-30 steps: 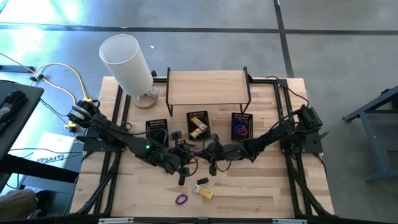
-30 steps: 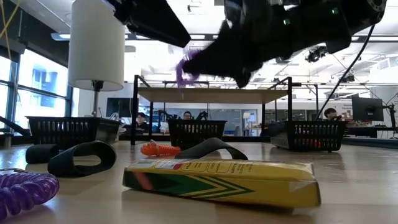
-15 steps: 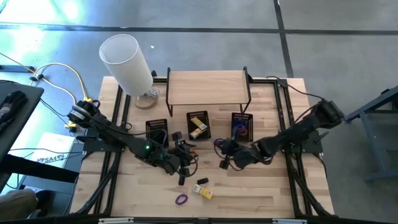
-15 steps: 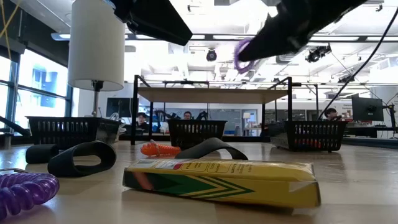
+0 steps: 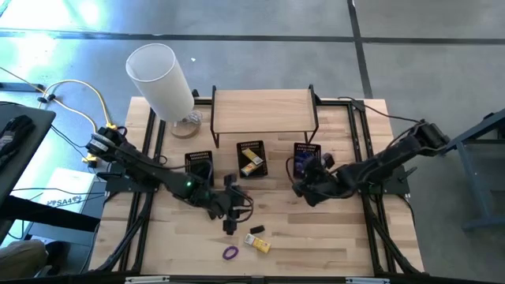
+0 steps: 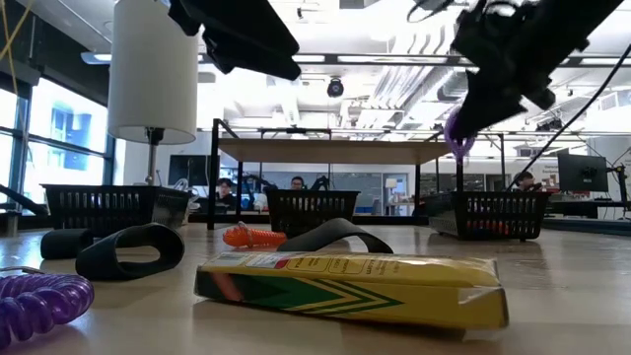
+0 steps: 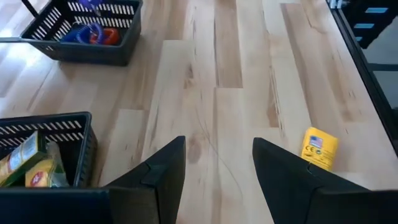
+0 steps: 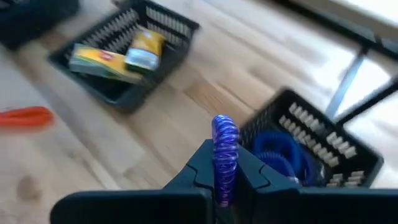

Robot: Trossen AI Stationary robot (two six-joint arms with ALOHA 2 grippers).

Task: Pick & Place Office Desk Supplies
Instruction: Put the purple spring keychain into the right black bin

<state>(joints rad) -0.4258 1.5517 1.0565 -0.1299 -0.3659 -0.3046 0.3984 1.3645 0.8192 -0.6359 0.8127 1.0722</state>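
Observation:
My right gripper (image 5: pixel 302 183) hovers just in front of the right-hand black basket (image 5: pixel 307 160), shut on a purple coiled band (image 8: pixel 224 134). That basket holds blue and red coiled bands (image 8: pixel 283 155). My left gripper (image 5: pixel 233 205) hangs open over the middle of the table with nothing between its fingers (image 7: pixel 165 171). On the wood near the front edge lie another purple band (image 5: pixel 230 252), a yellow box (image 5: pixel 259 244) and a small black clip (image 5: pixel 256 229), and farther back an orange band (image 6: pixel 252 237). My right gripper pinches the purple coiled band between its two fingers (image 8: pixel 252 168). One loop of the band (image 8: pixel 222 127) stands out past the fingertips. The fingers slant downward toward the far side. In the low view the band (image 6: pixel 455 133) hangs below the fingertips, clear of table and basket.
A tall white lamp cylinder (image 5: pixel 162 77) stands far left, next to a wooden shelf on black legs (image 5: pixel 264 110). In front of the shelf stand a middle basket with yellow boxes (image 5: pixel 252 158) and a left basket (image 5: pixel 199 166). Black loops (image 6: pixel 128 251) lie on the table.
My right gripper has carried the purple band up and toward the table's right and far side, from the middle of the table to the right basket, turning as it went. The band has stayed between its shut fingers.

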